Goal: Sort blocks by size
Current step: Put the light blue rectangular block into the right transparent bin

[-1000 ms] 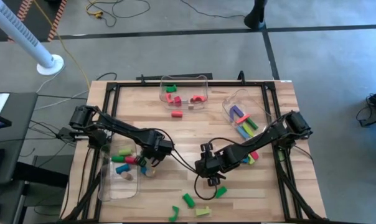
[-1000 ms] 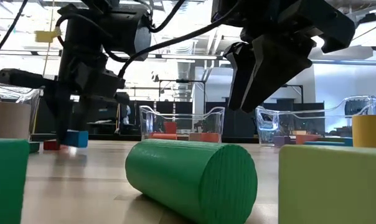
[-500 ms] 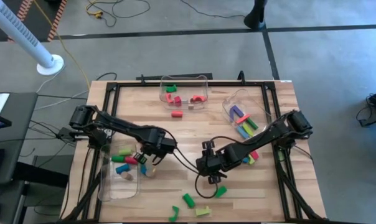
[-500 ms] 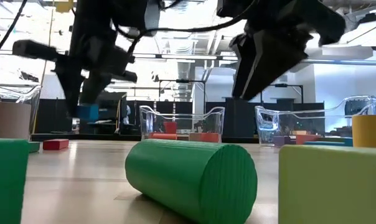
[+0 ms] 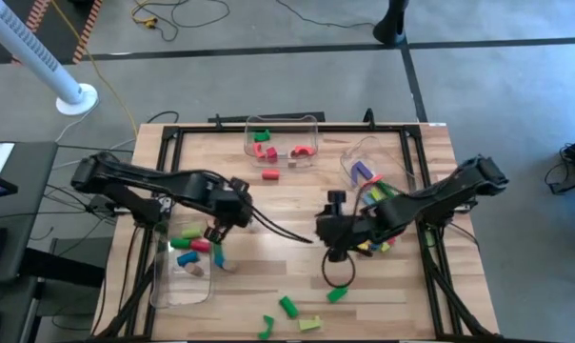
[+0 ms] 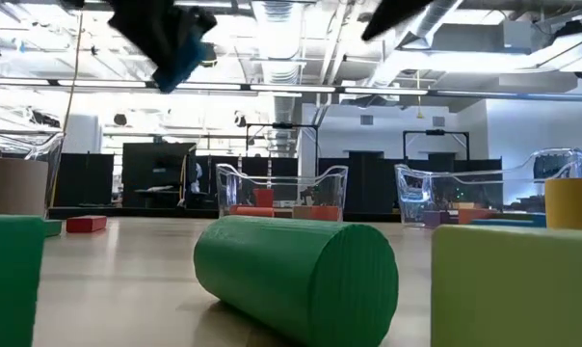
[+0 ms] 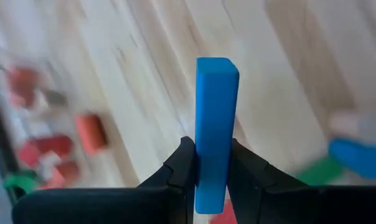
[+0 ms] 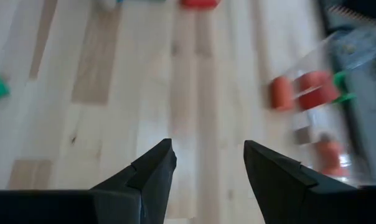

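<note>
My left gripper (image 5: pixel 215 233) hangs over the table's left half, beside the near-left clear bin (image 5: pixel 169 286), and is shut on a blue bar block (image 7: pixel 216 99). The low view shows that block high up (image 6: pixel 182 53). My right gripper (image 8: pixel 206 162) is open with nothing between its fingers, above the table's middle (image 5: pixel 337 250). Loose green blocks (image 5: pixel 287 307) and a yellow-green block (image 5: pixel 309 324) lie near the front edge. A red cylinder (image 5: pixel 269 174) lies on the table in front of the far bin (image 5: pixel 281 122). My left gripper pinches the blue bar's two broad faces (image 7: pixel 211 155) between its two fingers (image 7: pixel 182 162), toward the bar's end nearer the wrist. Most of the bar sticks out past the fingertips, in line with the fingers. The fingers slant down from above. The bar is lifted clear of the table.
Three clear bins hold blocks: far middle, far right (image 5: pixel 349 157) and near left. In the low view a green cylinder (image 6: pixel 296 275), a green block (image 6: pixel 12 280) and a yellow-green block (image 6: pixel 513 284) lie close to the front edge. Bare wood lies between the arms.
My left gripper has risen with the blue bar, lifting it off the table beside the near-left bin, and has tipped less steeply downward. My right gripper, still open, has risen and gone toward the far right bin.
</note>
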`<action>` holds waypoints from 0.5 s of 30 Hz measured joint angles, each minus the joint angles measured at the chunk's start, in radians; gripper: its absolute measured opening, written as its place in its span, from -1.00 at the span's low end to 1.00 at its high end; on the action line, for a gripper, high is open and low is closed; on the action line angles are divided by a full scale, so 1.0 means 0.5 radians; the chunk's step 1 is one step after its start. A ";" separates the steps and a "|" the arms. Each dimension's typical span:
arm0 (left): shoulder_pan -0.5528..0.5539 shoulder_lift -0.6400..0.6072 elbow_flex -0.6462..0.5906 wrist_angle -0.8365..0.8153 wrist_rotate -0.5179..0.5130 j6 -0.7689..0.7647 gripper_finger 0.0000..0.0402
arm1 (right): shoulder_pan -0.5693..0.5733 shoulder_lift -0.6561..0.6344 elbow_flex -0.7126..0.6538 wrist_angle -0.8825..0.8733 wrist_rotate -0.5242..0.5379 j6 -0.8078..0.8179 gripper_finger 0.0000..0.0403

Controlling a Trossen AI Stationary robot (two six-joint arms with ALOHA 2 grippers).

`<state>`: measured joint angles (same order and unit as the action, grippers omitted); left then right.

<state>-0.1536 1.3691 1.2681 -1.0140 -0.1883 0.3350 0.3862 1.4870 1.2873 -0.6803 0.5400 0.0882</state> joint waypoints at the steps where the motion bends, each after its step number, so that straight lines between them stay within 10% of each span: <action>1: -0.001 -0.047 -0.011 0.071 0.000 -0.006 -0.70 | 0.000 -0.031 0.000 0.035 0.028 -0.020 0.12; 15: 0.000 -0.283 -0.466 1.570 0.011 0.138 -0.70 | -0.009 0.042 -0.001 1.007 0.060 -0.635 0.12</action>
<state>-0.1535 1.2277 1.0353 -0.2288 -0.1829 0.4039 0.3816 1.5078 1.2869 -0.1770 0.5698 -0.2292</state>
